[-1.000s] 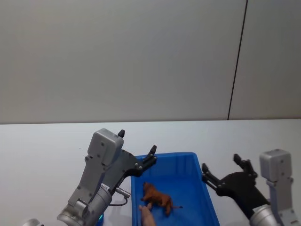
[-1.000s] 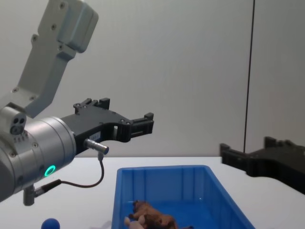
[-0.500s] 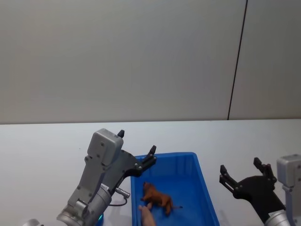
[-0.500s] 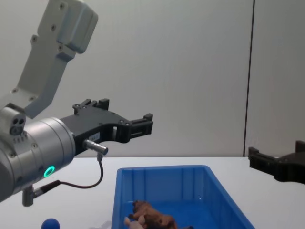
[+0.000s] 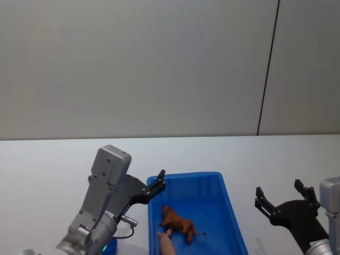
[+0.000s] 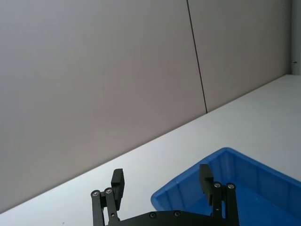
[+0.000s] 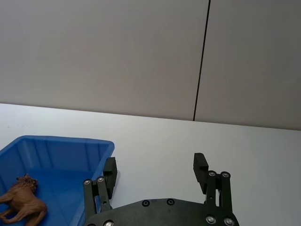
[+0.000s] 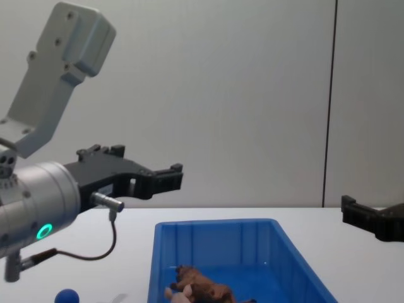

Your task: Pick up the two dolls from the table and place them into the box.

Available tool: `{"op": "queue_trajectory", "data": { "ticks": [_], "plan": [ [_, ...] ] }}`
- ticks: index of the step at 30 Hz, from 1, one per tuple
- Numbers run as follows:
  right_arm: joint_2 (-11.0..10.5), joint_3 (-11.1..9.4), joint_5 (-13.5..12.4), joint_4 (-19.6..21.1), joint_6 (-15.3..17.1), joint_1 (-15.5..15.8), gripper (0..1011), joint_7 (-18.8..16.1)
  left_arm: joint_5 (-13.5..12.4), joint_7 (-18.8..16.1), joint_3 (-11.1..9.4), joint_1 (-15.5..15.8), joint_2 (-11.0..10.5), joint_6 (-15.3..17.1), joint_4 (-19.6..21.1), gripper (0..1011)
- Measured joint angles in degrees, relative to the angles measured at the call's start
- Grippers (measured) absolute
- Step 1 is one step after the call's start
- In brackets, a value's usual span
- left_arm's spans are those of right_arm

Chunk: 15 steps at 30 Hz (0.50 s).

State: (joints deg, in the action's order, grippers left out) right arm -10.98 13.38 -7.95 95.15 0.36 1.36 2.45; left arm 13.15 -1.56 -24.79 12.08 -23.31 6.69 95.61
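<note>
Left tool [image 6: 161,182] spread apart, empty, above the box [image 5: 186,176] at its 10 o'clock corner; right tool [image 7: 155,165] spread apart, empty, over the table [image 5: 48,159] at the box's 3 o'clock; brown doll [image 5: 178,225] lies in the box, pink doll [image 5: 166,244] just beside it at 7 o'clock; blue toy [image 8: 66,295] on the table on the box's 9 o'clock side.

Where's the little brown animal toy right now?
In the head view, the brown animal lies inside the blue box, low and near the middle, next to a pale pink toy.
</note>
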Motion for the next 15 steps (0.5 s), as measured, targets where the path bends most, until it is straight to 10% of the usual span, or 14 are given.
{"op": "queue_trajectory", "data": {
  "ticks": [15],
  "plan": [
    [-0.17,-0.14,-0.04,0.22,0.00,0.29,1001,0.51,5.73,-3.46,1.76,-3.38,-2.50,6.73,2.75,1001]
  ]
}}
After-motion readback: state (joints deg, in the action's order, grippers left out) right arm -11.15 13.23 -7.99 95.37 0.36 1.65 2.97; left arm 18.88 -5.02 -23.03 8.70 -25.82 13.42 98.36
